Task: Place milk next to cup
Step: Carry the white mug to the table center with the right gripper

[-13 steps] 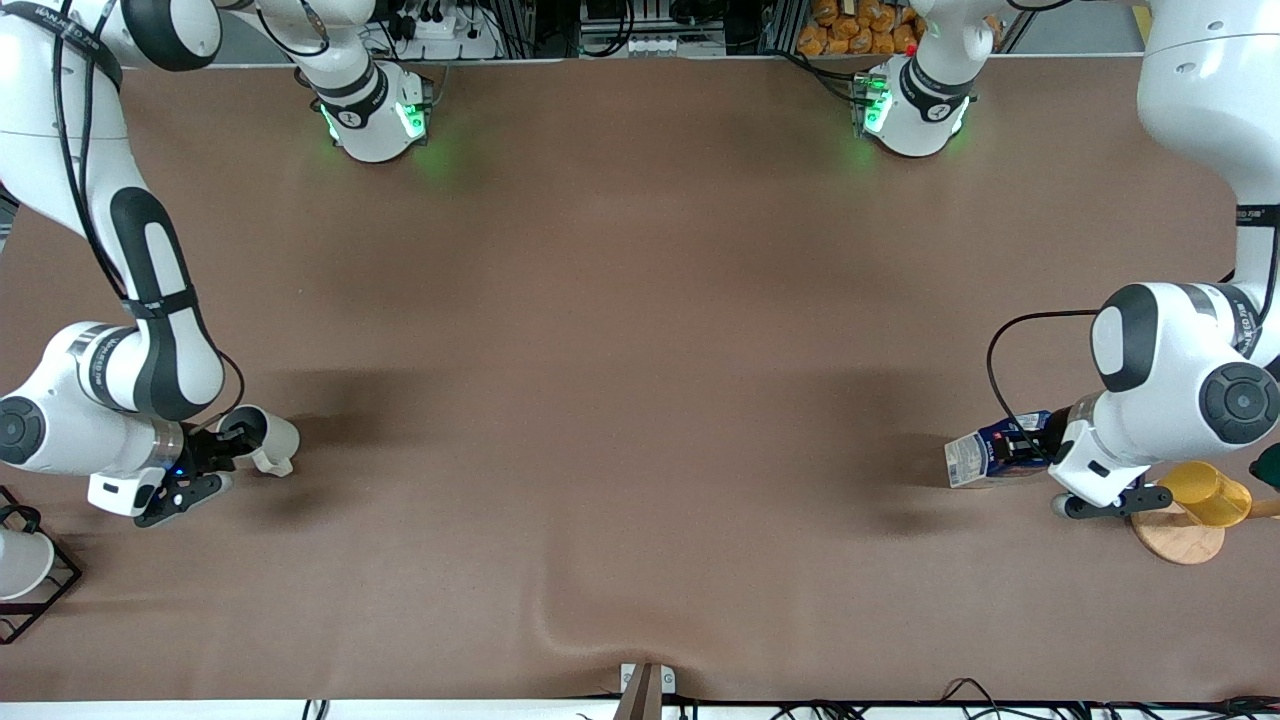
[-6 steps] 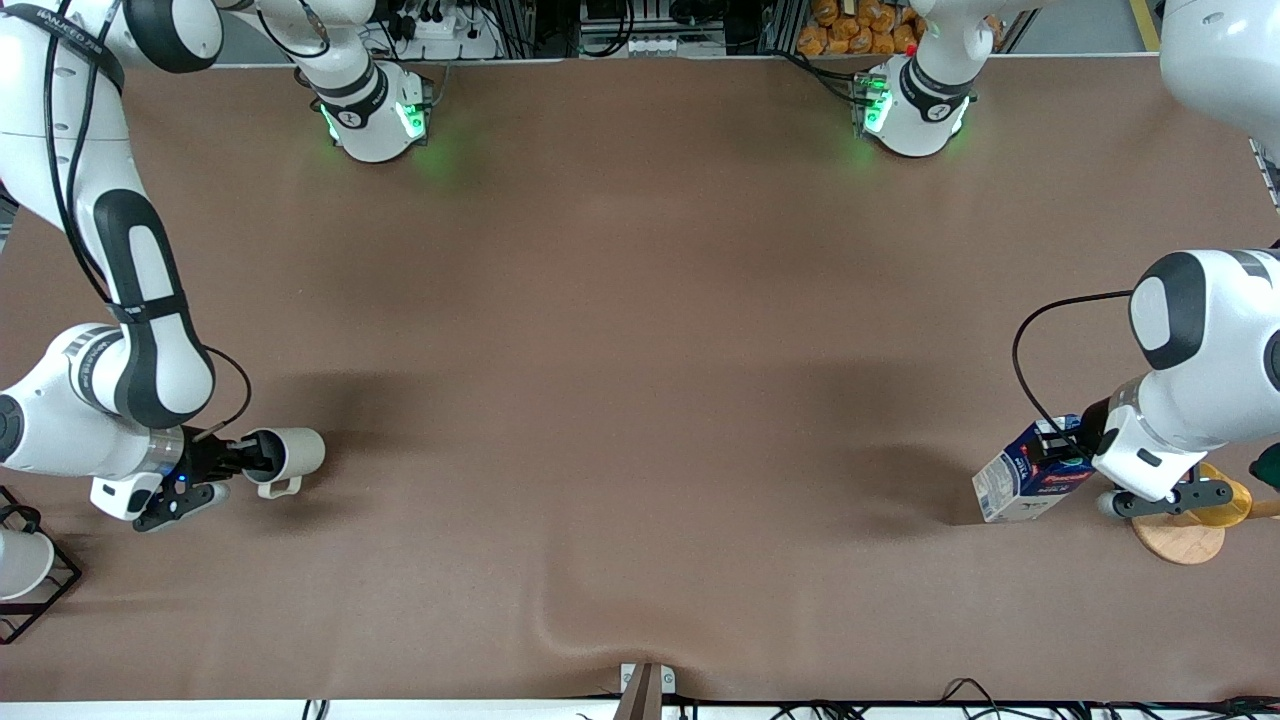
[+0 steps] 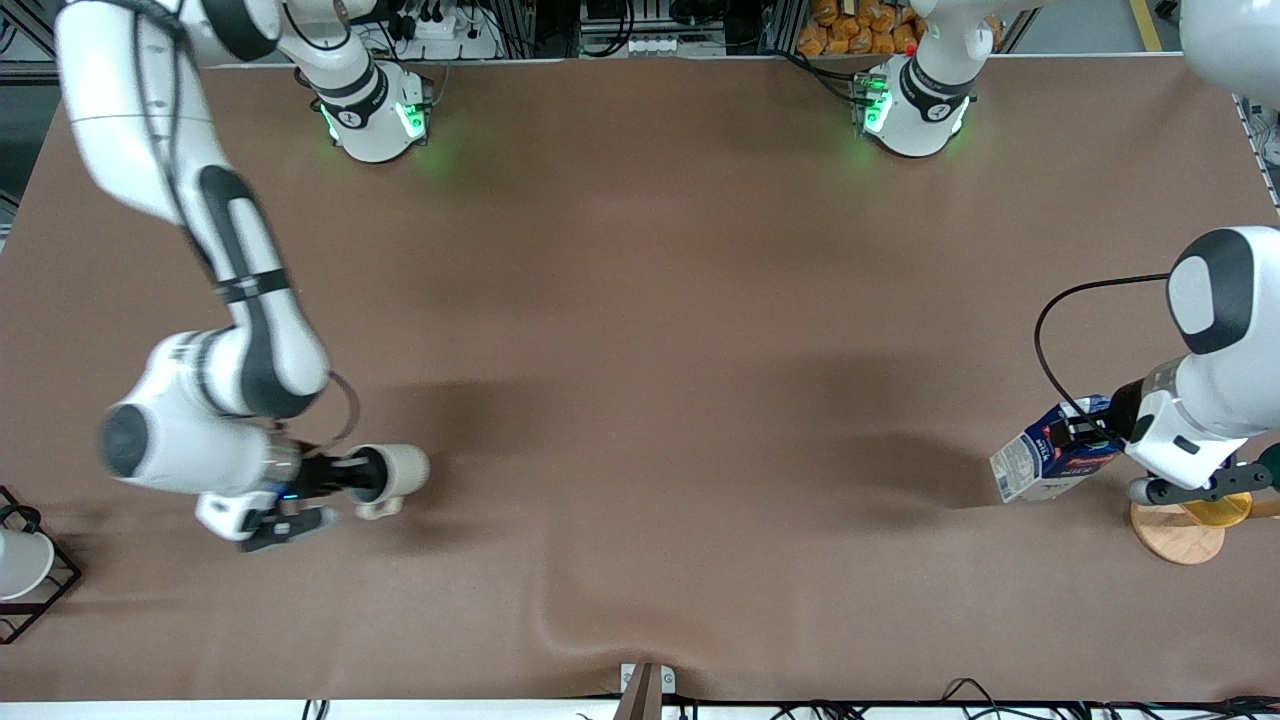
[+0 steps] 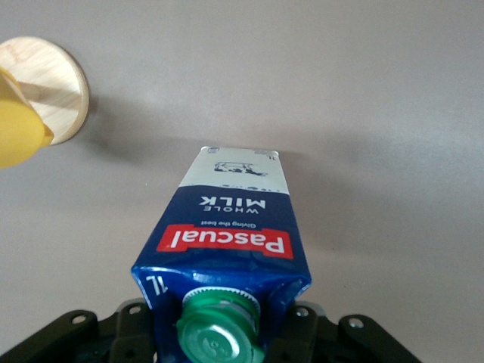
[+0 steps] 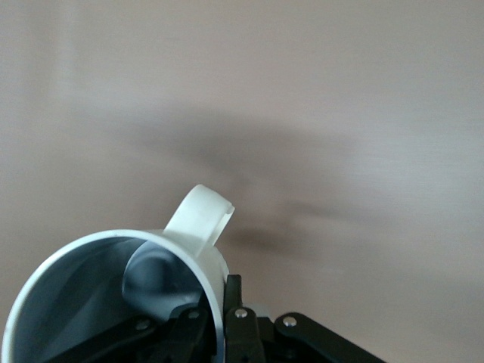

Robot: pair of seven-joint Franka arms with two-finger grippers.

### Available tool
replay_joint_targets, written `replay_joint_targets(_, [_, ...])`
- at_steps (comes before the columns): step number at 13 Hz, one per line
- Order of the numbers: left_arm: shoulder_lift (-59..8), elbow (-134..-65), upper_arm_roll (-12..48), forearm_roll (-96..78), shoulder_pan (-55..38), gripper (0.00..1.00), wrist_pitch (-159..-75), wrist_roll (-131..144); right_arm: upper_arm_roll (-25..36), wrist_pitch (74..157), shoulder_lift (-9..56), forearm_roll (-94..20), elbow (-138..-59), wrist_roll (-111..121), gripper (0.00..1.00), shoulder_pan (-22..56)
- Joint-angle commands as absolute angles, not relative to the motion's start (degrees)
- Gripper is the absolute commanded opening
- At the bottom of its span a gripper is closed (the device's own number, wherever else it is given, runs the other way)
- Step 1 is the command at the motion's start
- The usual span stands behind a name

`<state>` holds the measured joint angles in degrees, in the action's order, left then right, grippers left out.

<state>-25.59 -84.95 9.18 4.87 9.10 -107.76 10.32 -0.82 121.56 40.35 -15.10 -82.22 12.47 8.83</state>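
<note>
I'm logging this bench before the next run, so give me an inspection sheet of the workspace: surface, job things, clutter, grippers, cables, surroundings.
Surface: brown table cover, with a wrinkle at the edge nearest the front camera.
Job's things: milk carton held tilted in the air toward the left arm's end; cream mug held on its side in the air toward the right arm's end.
Clutter: yellow cup on a wooden disc stand; white cup in a black wire rack.
Grippers: left gripper shut on the carton's cap end; right gripper shut on the mug's rim.
Cables: black cable looping at the left arm's wrist.
Surroundings: equipment and cables along the robots' side of the table.
</note>
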Motion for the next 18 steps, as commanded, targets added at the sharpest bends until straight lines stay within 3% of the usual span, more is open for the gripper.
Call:
replay_joint_targets(1, [-25.14, -84.55, 9.93, 3.25, 10.19, 0.55, -104.60, 9.40, 0.09, 121.29, 39.73, -16.00, -81.91, 0.83, 0.00, 15.09])
replay_joint_targets(9, [-24.52, -84.55, 9.84, 2.46, 10.37, 0.55, -101.87, 7.29, 0.79, 124.97, 39.81, -14.85, -83.23, -21.68, 0.00, 35.22])
replay_joint_targets(12, [-24.52, -84.55, 9.93, 2.46, 10.37, 0.55, -101.87, 7.29, 0.79, 133.22, 40.16, -10.47, -87.09, -29.60, 0.00, 38.93])
replay_joint_targets(14, [-24.52, -84.55, 9.93, 2.46, 10.37, 0.55, -101.87, 7.29, 0.79, 133.51, 40.34, -10.20, -87.54, -32.59, 0.00, 39.99])
replay_joint_targets(15, [-24.52, -84.55, 9.93, 2.46, 10.37, 0.55, -101.87, 7.29, 0.79, 133.51, 40.52, -10.20, -87.54, -34.09, 0.15, 40.60])
replay_joint_targets(16, [-24.52, -84.55, 9.93, 2.46, 10.37, 0.55, -101.87, 7.29, 0.79, 133.68, 40.60, -10.11, -87.45, -34.80, 0.65, 40.95])
replay_joint_targets(17, [-24.52, -84.55, 9.93, 2.46, 10.37, 0.55, -101.87, 7.29, 0.79, 134.03, 40.61, -10.11, -87.36, -34.80, 1.00, 40.96])
replay_joint_targets(18, [-24.52, -84.55, 9.93, 2.46, 10.28, 0.55, -101.87, 7.29, 0.79, 133.60, 40.34, -10.11, -86.93, -34.80, 1.00, 40.78])
